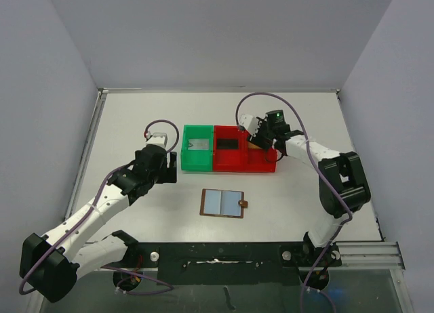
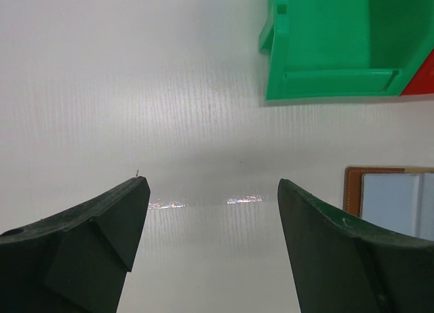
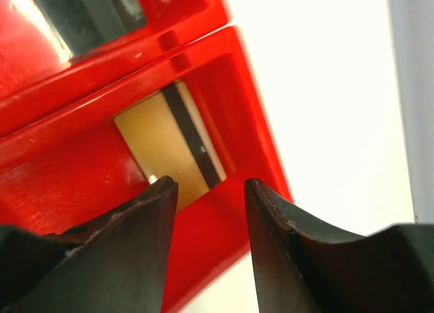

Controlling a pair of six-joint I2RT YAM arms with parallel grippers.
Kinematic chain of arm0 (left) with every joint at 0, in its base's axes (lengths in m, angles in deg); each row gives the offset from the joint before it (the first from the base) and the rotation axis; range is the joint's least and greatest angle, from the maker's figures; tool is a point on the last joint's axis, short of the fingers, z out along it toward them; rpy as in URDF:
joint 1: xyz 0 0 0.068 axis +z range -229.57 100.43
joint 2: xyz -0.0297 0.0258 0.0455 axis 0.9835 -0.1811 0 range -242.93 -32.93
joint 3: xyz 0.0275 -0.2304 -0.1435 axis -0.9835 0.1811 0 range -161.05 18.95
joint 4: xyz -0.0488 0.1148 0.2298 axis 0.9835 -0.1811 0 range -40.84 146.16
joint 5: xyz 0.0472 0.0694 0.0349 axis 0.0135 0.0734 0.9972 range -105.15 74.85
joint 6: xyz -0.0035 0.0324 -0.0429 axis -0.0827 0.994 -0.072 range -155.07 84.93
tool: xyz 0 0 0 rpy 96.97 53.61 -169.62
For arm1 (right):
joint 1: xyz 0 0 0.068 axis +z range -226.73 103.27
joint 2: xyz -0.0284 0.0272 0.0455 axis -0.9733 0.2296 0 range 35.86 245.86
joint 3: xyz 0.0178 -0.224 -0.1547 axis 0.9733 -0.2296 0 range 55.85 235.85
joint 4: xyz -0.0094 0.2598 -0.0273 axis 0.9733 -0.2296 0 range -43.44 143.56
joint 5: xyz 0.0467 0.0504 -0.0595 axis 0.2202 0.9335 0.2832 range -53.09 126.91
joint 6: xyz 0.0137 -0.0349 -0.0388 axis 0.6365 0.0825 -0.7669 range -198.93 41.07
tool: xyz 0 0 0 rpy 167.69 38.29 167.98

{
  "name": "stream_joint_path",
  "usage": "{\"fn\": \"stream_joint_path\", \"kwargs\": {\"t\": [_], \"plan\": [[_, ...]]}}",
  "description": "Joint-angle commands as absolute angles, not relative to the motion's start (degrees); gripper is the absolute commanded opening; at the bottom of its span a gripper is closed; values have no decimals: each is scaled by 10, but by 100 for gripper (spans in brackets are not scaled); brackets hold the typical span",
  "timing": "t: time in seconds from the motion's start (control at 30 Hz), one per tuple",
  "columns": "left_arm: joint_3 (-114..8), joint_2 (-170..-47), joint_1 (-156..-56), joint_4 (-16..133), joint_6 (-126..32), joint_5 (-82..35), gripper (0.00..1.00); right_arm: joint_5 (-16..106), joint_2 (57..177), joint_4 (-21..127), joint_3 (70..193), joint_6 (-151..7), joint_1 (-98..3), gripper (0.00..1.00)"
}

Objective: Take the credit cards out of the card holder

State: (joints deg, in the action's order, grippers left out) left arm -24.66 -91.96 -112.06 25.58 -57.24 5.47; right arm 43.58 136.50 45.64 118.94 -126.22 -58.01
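The card holder (image 1: 222, 203) lies open on the table, brown rim and pale blue-grey inside; its left edge shows in the left wrist view (image 2: 390, 201). A gold credit card (image 3: 169, 140) with a black stripe lies flat in the right compartment of the red bin (image 3: 68, 89). My right gripper (image 3: 207, 188) hovers just above it, open, with nothing between its fingers. A dark card (image 1: 228, 143) lies in the red bin's left compartment, and a grey one (image 1: 197, 144) in the green bin (image 1: 198, 160). My left gripper (image 2: 211, 184) is open over bare table, left of the holder.
The red bin (image 1: 244, 165) and the green bin stand side by side, touching, behind the holder. The green bin's near corner (image 2: 339, 42) is ahead and to the right of my left fingers. Grey walls enclose the table on three sides.
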Motion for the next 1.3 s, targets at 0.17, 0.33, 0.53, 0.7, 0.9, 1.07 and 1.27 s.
{"fn": "stream_joint_path", "kwargs": {"t": [0.17,0.33,0.53,0.7,0.9,1.07,1.27], "plan": [[-250,-913,-1116,301,-564,-32,77,456,1120,628,1124,-752,-641,82],[-239,-908,-1113,339,-609,-136,77,662,1106,490,1154,-507,-716,88],[-192,-921,-1119,433,-735,-242,75,645,1071,492,1031,-363,-663,72],[-189,-958,-1161,452,-783,-238,71,404,992,403,977,-305,-498,67],[-161,-1009,-1192,504,-847,-231,69,255,911,385,901,-197,-340,57],[-172,-1059,-1221,504,-870,-212,63,284,954,407,902,-175,-287,52],[-185,-1104,-1251,493,-869,-199,59,271,1049,390,943,-148,-240,48]]}}
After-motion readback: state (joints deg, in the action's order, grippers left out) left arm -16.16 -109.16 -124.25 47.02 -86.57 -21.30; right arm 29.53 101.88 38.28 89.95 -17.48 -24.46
